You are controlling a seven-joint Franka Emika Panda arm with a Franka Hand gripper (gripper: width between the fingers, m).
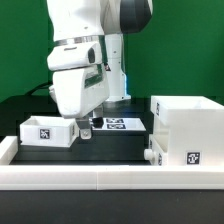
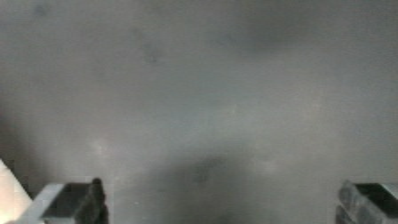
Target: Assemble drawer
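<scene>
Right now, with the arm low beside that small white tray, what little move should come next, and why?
Probably a short sideways shift toward the small tray, so one wall sits between the fingers before they close. The fingers are wide open, the wrist view shows only bare table between them, and the arm hangs just off the tray's side on the exterior view's right.
</scene>
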